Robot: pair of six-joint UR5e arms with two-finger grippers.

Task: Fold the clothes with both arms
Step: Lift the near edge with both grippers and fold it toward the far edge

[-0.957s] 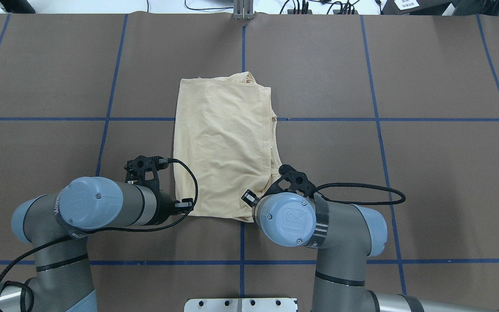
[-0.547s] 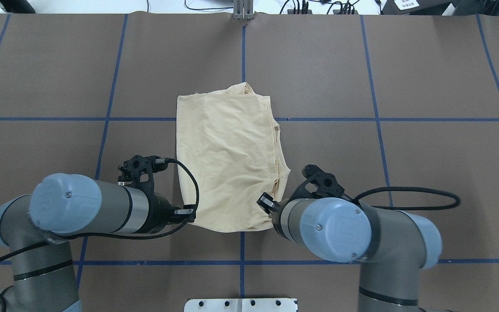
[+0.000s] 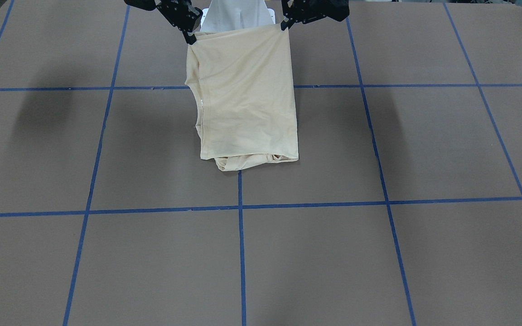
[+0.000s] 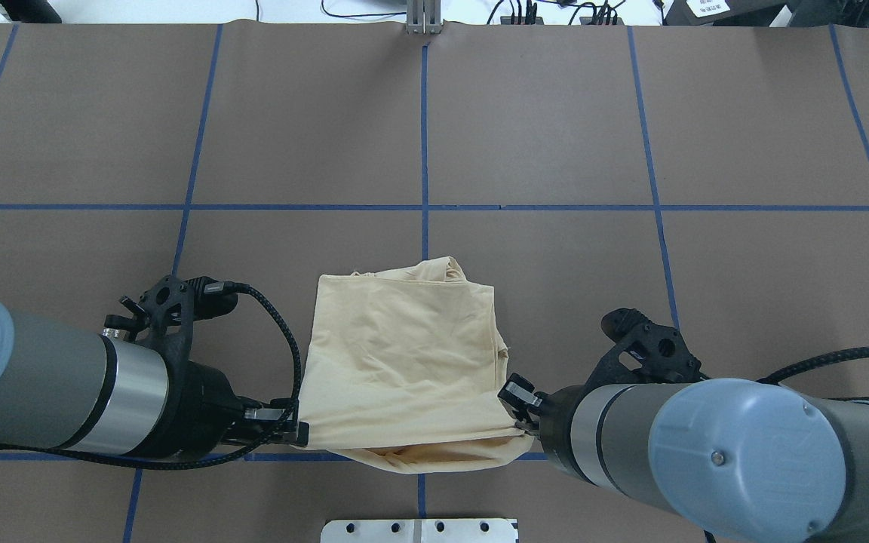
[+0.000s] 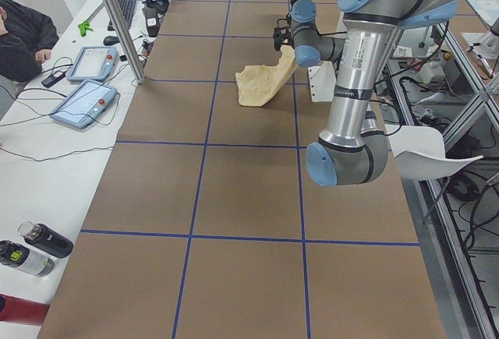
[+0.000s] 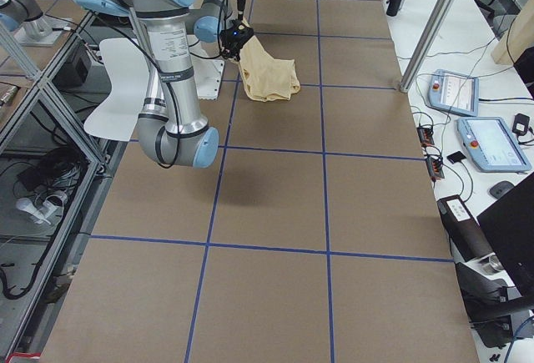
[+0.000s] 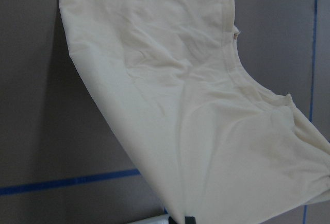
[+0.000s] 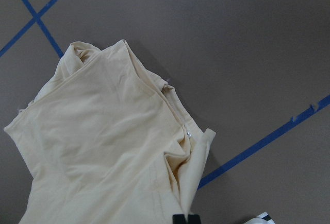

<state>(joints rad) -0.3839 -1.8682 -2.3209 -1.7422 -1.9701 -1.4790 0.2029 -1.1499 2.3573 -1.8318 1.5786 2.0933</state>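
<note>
Both jaws clamp the shirt [image 4: 404, 362] at its near corners: left gripper [image 4: 300, 432], right gripper [image 4: 519, 417]. Near edge is lifted close to the robot, far end on the table [image 4: 555, 113]. Mid-fold; next probably needs an even forward carry.

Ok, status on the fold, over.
Left claw shut on one near corner, right claw on the other. T-shirt near edge held up, far end on table. Nothing seen in the way.

A brown table [image 4: 555, 113] marked with a grid of blue tape lines [image 4: 555, 207]. Beside it lie two teach pendants [image 5: 84, 103], dark bottles [image 5: 45, 239] and a person's dark sleeve [image 5: 23, 43].
</note>
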